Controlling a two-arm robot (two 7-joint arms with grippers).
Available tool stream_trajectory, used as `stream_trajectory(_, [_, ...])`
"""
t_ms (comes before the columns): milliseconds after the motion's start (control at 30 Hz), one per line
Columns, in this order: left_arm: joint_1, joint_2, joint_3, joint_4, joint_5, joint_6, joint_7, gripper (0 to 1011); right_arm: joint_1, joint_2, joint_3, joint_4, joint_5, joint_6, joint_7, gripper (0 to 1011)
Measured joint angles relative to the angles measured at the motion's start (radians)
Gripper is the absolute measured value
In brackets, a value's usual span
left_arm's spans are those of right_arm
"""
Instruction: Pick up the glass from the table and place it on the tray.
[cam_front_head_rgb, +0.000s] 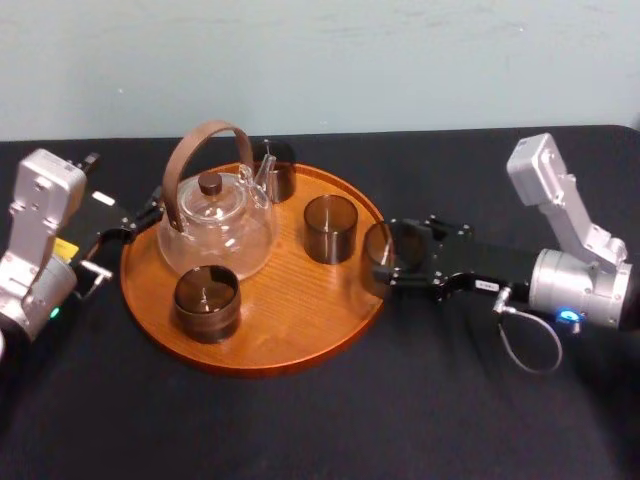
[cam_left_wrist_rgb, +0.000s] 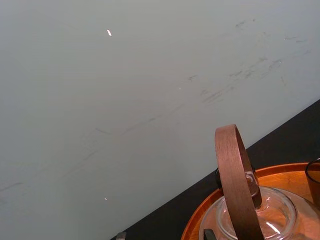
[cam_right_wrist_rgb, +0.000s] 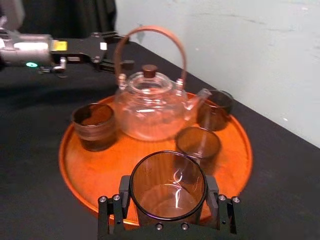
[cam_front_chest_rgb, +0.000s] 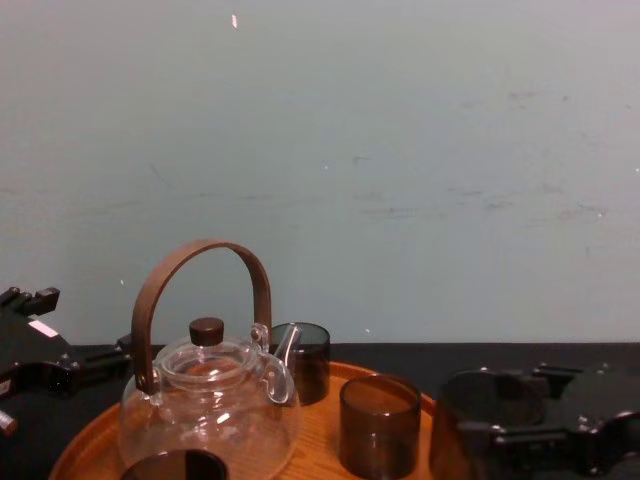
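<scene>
Head view: right gripper (cam_front_head_rgb: 398, 260), fingers clasped on the glass (cam_front_head_rgb: 380, 257), at the right rim of the tray (cam_front_head_rgb: 290, 345) on the table (cam_front_head_rgb: 400, 420); left gripper (cam_front_head_rgb: 150, 208) idle beside the tray's left rim. Right wrist view: glass upright between both fingers, over the tray's rim; left gripper's fingers spread apart. Chest view: glass right of the teapot (cam_front_chest_rgb: 210, 400).

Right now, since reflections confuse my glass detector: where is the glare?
Right wrist view: white streaks inside the glass in the right gripper; left wrist view: a bright glint on the teapot lid; chest view: small glints on the teapot's belly.
</scene>
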Motion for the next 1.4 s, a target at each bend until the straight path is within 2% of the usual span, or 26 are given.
stream_trajectory(267, [0.000, 0.000, 0.000, 0.000, 0.000, 0.000, 0.000, 1001, 0.016, -0.009, -0.049, -0.023, 0.005, -0.004, 0.011, 903])
stream_trajectory(467, [0.000, 0.000, 0.000, 0.000, 0.000, 0.000, 0.000, 1001, 0.037, -0.025, -0.079, -0.017, 0.007, -0.004, 0.011, 904])
stream_trajectory(933, [0.000, 0.000, 0.000, 0.000, 0.000, 0.000, 0.000, 1001, 0.103, -0.096, -0.144, 0.053, 0.004, -0.008, -0.002, 903])
stream_trajectory(1233, [0.000, 0.000, 0.000, 0.000, 0.000, 0.000, 0.000, 1001, 0.130, -0.127, -0.165, 0.099, -0.004, -0.014, -0.003, 903])
stream_trajectory(1400, [0.000, 0.000, 0.000, 0.000, 0.000, 0.000, 0.000, 1001, 0.151, -0.151, -0.178, 0.146, -0.009, -0.021, -0.001, 903])
